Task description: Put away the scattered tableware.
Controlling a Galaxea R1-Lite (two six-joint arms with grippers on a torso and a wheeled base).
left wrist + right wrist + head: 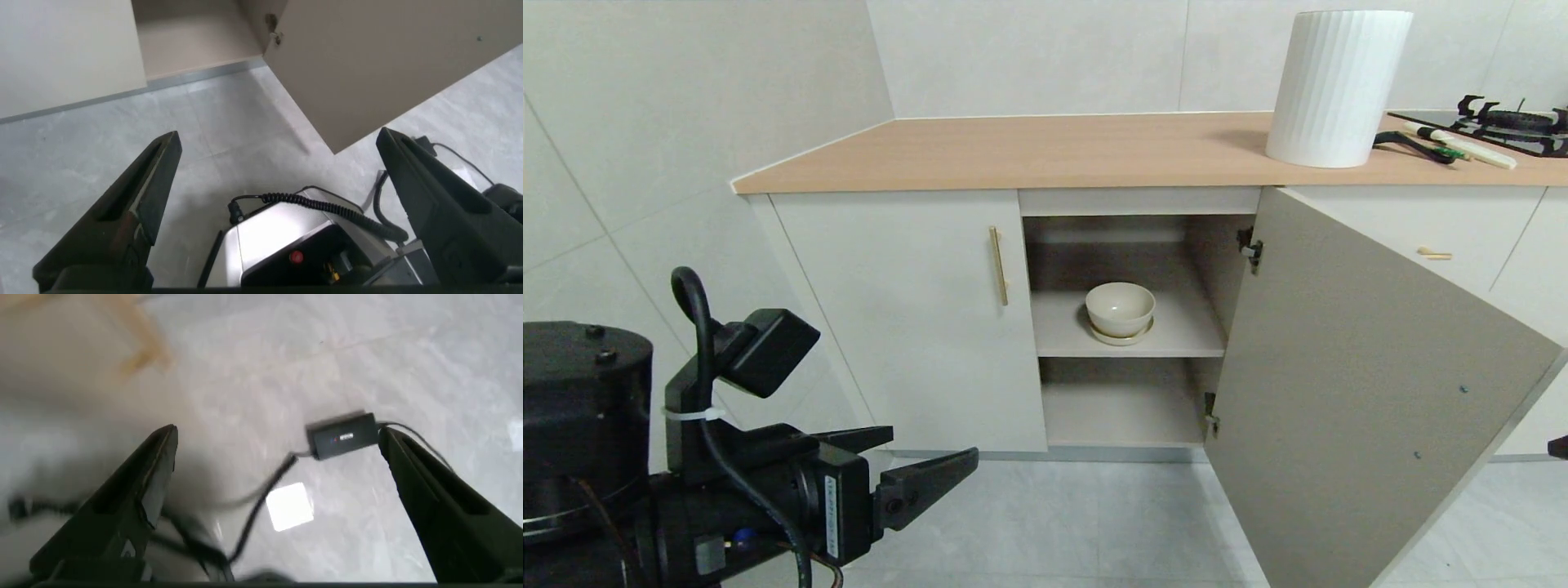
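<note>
The left hand (278, 139) and right hand (278, 431) gape — bowl (1120, 307) on cupboard shelf (1184, 327); label (830, 506) illegible.

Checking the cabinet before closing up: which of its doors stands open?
The right-hand door, swung wide outward and exposing the bowl inside; the left door, with the gold bar handle, is shut flat.

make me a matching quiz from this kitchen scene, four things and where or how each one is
Things:
1 bowl
2 white ribbed vase
3 right cupboard door
4 left hand

Place or state:
A swung open
B on the countertop
C on the cupboard shelf
D low over the floor, open

Pairs: 1-C, 2-B, 3-A, 4-D
</note>
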